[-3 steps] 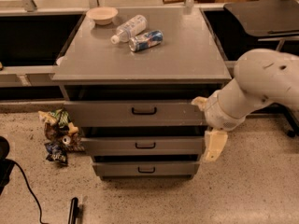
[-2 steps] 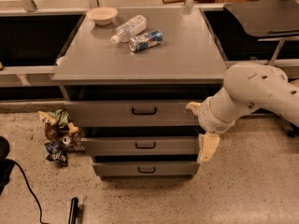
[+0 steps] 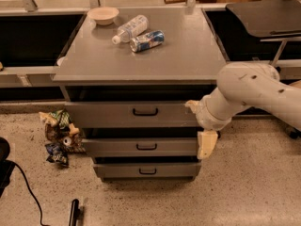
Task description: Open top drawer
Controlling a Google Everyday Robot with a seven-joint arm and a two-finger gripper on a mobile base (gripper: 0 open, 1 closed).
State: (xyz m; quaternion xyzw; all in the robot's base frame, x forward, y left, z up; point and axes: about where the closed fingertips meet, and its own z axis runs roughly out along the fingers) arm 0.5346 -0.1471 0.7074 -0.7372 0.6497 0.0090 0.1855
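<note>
The hand (image 3: pixel 202 131) is at the right end of the drawer cabinet, just beside the right edge of the top drawer (image 3: pixel 108 115) and about level with the drawer under it. The hand is open. The white arm (image 3: pixel 254 91) comes to it from the right side.

The top drawer is the widest of the three grey drawers, directly under the desk (image 3: pixel 188 55). Its small black handle (image 3: pixel 145 111) is in the centre of the front, well apart from the hand. A dark gap is seen between this front and the desk above.

On the desk lie a plastic bottle (image 3: pixel 127 28) and a can (image 3: pixel 147 40), both on their side, near each other, and a bowl (image 3: pixel 102 15) stands behind them. On the floor to the left of the cabinet are crumpled snack bags (image 3: pixel 59 135).
</note>
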